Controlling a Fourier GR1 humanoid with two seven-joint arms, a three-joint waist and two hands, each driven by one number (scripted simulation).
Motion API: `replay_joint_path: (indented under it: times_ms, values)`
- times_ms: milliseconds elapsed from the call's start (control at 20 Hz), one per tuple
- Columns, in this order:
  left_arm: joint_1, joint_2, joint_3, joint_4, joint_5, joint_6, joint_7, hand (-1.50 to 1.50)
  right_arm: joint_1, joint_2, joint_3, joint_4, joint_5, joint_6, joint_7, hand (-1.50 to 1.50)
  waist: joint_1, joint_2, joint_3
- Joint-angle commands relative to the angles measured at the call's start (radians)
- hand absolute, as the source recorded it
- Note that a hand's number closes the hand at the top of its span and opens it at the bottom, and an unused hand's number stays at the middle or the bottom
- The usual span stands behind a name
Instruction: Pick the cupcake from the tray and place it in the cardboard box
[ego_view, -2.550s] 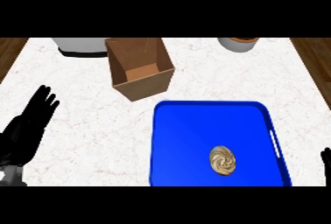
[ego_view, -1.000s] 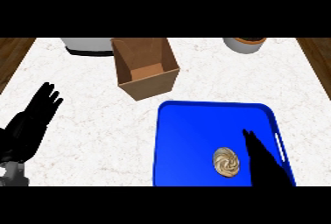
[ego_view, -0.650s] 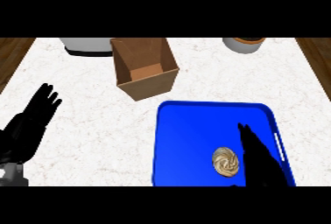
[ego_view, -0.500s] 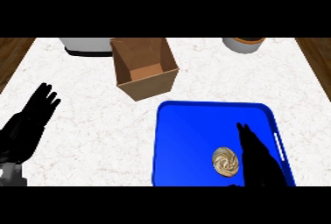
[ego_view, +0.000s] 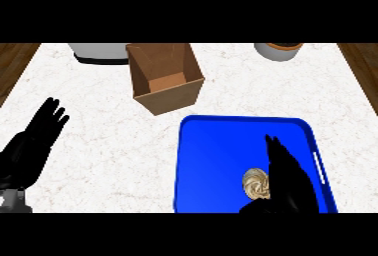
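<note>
At eight o'clock, the black left hand (ego_view: 33, 145) shows as a flat, dark shape with slim, round-tipped fingers. A small patch of pale grey forearm (ego_view: 12, 202) shows beneath its wrist. At five o'clock, the black right hand (ego_view: 288, 180) is the same uniform black, tapering to narrow fingertips.

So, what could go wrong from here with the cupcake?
The right hand is open and close beside the cupcake, so it may push it sideways on the tray rather than close round it. The box stands well away, so the cupcake could catch its wall.
</note>
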Motion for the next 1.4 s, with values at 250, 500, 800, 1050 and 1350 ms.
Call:
replay_joint_path:
  times_ms: [250,500,800,1050,1350]
  values:
    - [0.046,-0.038,0.007,-0.013,-0.02,-0.025,-0.018,0.0,0.058,0.014,-0.029,0.057,0.041,0.038,0.045,-1.5,-0.003,-0.001,0.0]
    - [-0.007,-0.055,0.007,-0.063,-0.051,0.02,0.057,0.0,0.005,0.078,-0.025,0.122,0.068,0.049,0.079,-1.5,-0.002,0.0,0.0]
    - [-0.045,-0.033,0.068,0.075,-0.026,-0.08,-0.005,0.0,-0.016,0.079,0.007,0.187,0.044,0.033,0.109,-1.5,-0.004,0.001,0.0]
    - [0.029,-0.06,0.052,-0.082,-0.047,-0.052,0.063,0.0,0.02,0.08,-0.05,0.168,0.055,0.057,0.055,-1.5,0.0,-0.001,0.001]
    - [-0.001,-0.08,0.075,-0.039,-0.077,-0.051,0.048,0.0,-0.012,0.08,-0.012,0.271,0.06,-0.01,0.068,-1.5,0.001,0.0,0.001]
